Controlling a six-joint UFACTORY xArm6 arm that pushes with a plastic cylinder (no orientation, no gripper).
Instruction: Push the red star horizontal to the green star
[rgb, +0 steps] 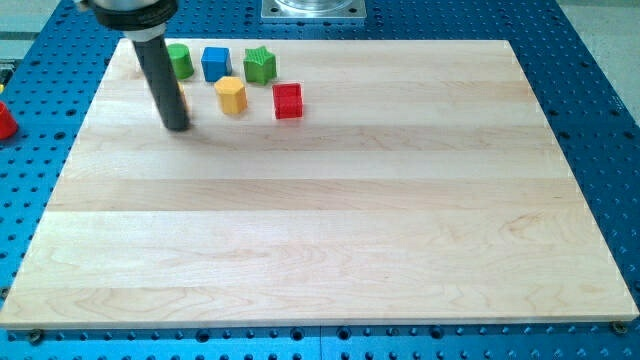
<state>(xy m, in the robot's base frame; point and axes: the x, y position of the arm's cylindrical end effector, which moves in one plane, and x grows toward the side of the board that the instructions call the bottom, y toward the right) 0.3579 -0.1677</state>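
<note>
The green star (260, 65) sits near the top edge of the wooden board (330, 220), toward the view's left. The red block (288, 101), whose star shape is hard to make out, lies just below and to the right of it, apart from it. My dark rod comes down at the upper left. My tip (176, 127) rests on the board left of the yellow hexagon (231, 95) and well left of the red block, touching neither. A small orange-yellow sliver (185, 101) shows at the rod's right edge, mostly hidden.
A rounded green block (180, 60) and a blue cube (215, 63) sit in the top row, left of the green star. A red object (5, 120) lies off the board at the view's left edge, on the blue perforated table.
</note>
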